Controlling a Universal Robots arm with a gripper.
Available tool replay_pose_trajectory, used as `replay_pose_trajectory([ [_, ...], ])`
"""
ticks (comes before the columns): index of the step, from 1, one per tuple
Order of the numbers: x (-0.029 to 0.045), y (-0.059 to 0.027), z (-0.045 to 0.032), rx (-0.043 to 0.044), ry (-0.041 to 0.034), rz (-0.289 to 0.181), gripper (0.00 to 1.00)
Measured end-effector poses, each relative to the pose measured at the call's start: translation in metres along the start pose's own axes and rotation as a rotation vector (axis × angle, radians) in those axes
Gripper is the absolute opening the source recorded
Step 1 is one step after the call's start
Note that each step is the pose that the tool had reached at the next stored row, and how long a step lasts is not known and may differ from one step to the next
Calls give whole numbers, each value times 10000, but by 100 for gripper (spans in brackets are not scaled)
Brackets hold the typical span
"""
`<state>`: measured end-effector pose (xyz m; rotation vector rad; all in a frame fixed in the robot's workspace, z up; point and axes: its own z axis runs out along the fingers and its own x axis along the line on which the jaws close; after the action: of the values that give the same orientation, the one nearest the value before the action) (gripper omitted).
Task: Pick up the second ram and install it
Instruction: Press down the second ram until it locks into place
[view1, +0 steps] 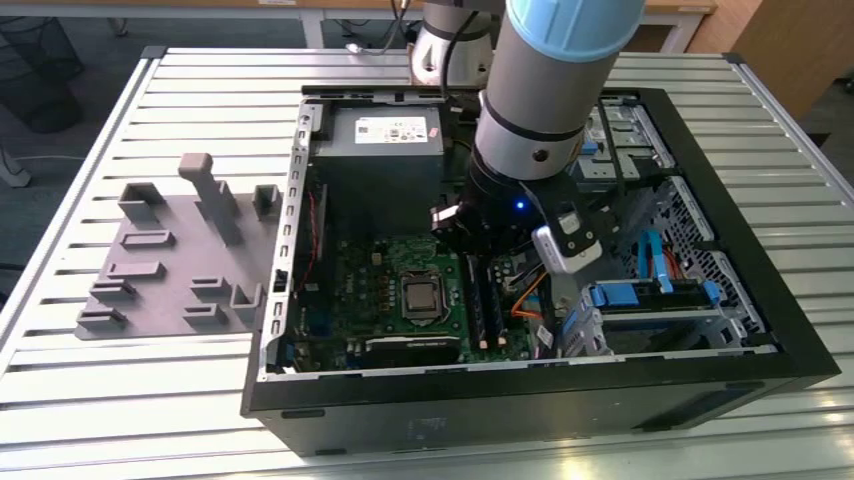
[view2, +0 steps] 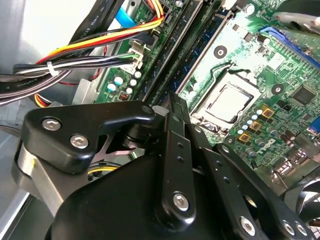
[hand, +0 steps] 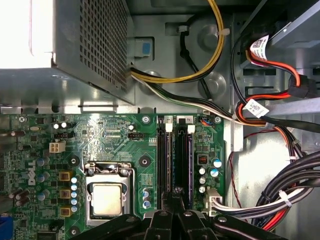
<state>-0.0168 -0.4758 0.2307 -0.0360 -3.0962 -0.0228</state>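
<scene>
1. Tool (hand: 173, 197) fingers are sitting drawn together, tip against tip. Whether they are pinching a thin board edge or just pressing on it, I cannot tell.
2. It is hanging straight down inside the open computer case (view1: 534, 400), over the memory slots, presumably so that any push goes squarely into a slot.
3. Directly beneath the tips in the first wrist view, a long dark strip is standing in the slot nearer the processor. I am taking this to be the second ram (hand: 182, 160), though its label is not showing. The neighbouring memory slot (hand: 164, 160) is lying just beside it, parallel.
4. In the exterior view the stick is sitting at 3 o'clock from the processor (view1: 423, 295), with the tool above its 12 o'clock end.
5. Its long axis is running from 12 to 6 o'clock in the exterior view, one end pointing toward the power supply (view1: 380, 150), the other toward the case's 6 o'clock wall. It is lying along the slot, as a stick must to enter.
6. Whether it is fully seated is not readable.
7. At 9 o'clock from the case, the grey tray (view1: 147, 270) is resting on the slatted bench (view1: 200, 400), carrying no stick.
</scene>
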Motion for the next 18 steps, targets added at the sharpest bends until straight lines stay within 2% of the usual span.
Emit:
replay_pose_trajectory([
  [5,0,-9,0,32,-1,2,10],
  [6,-3,-123,-2,46,-1,2,10],
  [7,-3,-135,-2,47,-1,2,10],
  [14,-5,-212,-3,54,-1,2,10],
  [18,-4,-211,-14,57,0,2,10],
])
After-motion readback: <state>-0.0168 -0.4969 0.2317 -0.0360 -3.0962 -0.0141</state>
